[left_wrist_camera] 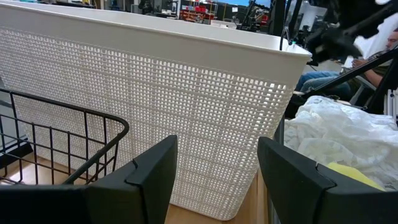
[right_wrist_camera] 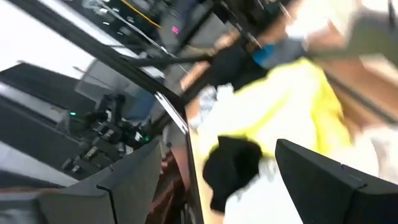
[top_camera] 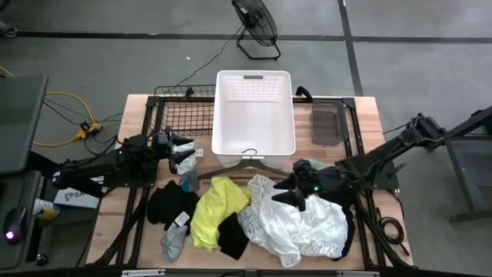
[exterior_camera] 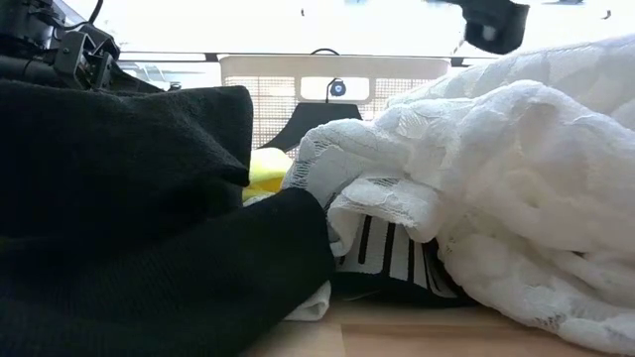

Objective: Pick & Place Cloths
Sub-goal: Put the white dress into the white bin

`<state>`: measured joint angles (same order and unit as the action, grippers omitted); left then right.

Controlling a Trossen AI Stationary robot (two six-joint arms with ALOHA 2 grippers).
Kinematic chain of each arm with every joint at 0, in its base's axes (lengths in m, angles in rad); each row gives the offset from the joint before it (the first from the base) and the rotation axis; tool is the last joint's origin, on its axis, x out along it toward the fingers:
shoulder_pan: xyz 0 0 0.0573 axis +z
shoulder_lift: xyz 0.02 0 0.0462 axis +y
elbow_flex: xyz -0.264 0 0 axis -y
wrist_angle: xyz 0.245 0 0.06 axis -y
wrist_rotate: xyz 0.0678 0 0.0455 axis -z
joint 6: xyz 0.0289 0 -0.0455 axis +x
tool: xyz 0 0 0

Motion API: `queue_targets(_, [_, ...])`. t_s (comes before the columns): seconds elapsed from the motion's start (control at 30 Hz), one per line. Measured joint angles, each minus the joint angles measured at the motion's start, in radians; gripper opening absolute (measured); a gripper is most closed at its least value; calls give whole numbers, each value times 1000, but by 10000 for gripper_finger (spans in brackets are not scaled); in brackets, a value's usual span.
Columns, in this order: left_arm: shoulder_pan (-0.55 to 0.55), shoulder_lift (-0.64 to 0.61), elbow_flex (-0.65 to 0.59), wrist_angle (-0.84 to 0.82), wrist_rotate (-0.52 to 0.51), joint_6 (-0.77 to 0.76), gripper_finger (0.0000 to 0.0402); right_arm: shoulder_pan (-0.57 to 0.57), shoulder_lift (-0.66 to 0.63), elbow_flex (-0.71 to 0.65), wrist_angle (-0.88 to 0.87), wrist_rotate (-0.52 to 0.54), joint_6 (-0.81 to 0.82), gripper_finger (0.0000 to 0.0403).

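Note:
The cloths lie in a heap along the table's near edge. It holds the large white lacy one (top_camera: pixel 304 225) (exterior_camera: pixel 496 178), the neon yellow one (top_camera: pixel 215 209) (right_wrist_camera: pixel 292 106), two black ones (top_camera: pixel 169 205) (top_camera: pixel 233 235) and a grey one (top_camera: pixel 174 243). Small pale pieces (top_camera: pixel 186 165) lie just below my left gripper. My left gripper (top_camera: pixel 188 151) (left_wrist_camera: pixel 217 177) is open, level, facing the white basket's left wall, with nothing between its fingers. My right gripper (top_camera: pixel 286 195) (right_wrist_camera: pixel 217 186) is open above the lacy cloth's left edge, pointing toward the yellow cloth.
The white slatted basket (top_camera: pixel 254 115) (left_wrist_camera: pixel 186 112) stands at the table's far middle. A black wire rack (top_camera: pixel 181 111) is on its left and a dark tray (top_camera: pixel 327 121) on its right. A dark grey hanger (top_camera: pixel 244 165) lies before the basket. People sit beyond the table.

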<state>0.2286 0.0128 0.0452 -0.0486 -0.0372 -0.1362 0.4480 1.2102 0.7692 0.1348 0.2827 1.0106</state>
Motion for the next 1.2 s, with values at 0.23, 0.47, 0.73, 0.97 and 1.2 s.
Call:
queue_targets(0.23, [0,0,0,0,0,0,218,46,46,91,-287,1,182,307])
queue_targets(0.47, [0,0,0,0,0,0,218,65,205,375,-687,-27,200,307])
queue_targets(0.73, [0,0,0,0,0,0,218,53,426,609,-1022,-213,408,307])
queue_targets(0.97, [0,0,0,0,0,0,218,65,553,669,-1096,-397,458,307])
queue_targets(1.2, [0,0,0,0,0,0,218,59,567,671,-1100,-258,452,307])
